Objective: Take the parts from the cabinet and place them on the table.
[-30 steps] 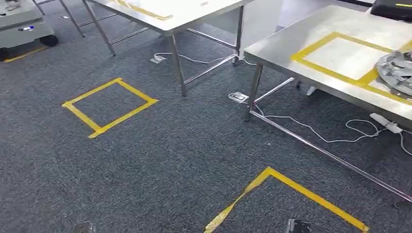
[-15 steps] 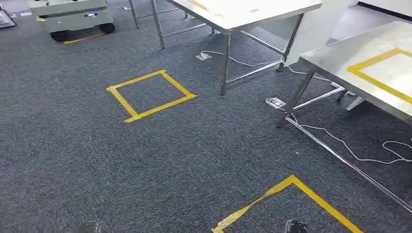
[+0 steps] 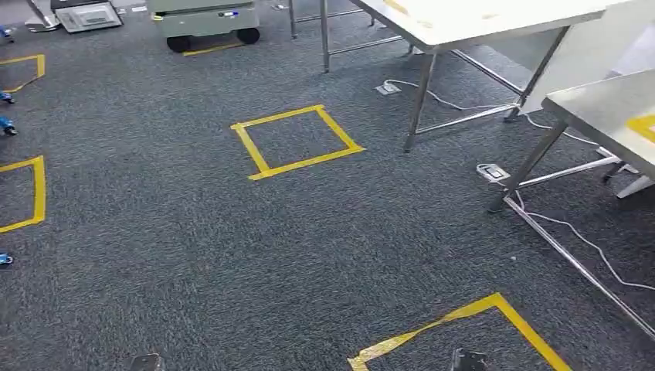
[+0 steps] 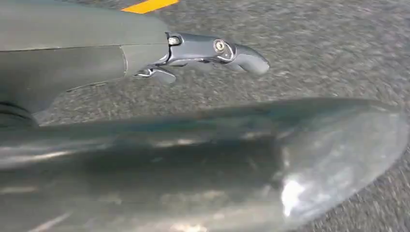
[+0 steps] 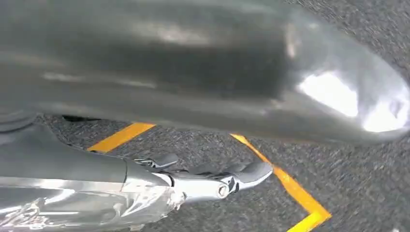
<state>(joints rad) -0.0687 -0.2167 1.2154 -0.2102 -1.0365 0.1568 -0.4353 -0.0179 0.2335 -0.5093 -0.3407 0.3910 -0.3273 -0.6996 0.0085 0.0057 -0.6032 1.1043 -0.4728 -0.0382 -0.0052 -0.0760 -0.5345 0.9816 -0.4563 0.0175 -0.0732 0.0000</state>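
Closest to me, my left hand (image 4: 188, 50) hangs over the grey carpet (image 3: 193, 255), fingers stretched out and holding nothing. The right hand (image 5: 203, 182) is equally slack and empty above a yellow tape corner (image 3: 494, 305) near the feet. Further out lies a taped square (image 3: 297, 141). The steel table (image 3: 599, 112) stands ahead to the right, well apart from both hands, with a second table (image 3: 471, 19) and a wheeled cart (image 3: 205, 19) beyond.

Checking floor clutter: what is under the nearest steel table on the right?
Under the steel table: a white cable trailing over carpet and a floor socket. The tabletop covers whatever lies further back.
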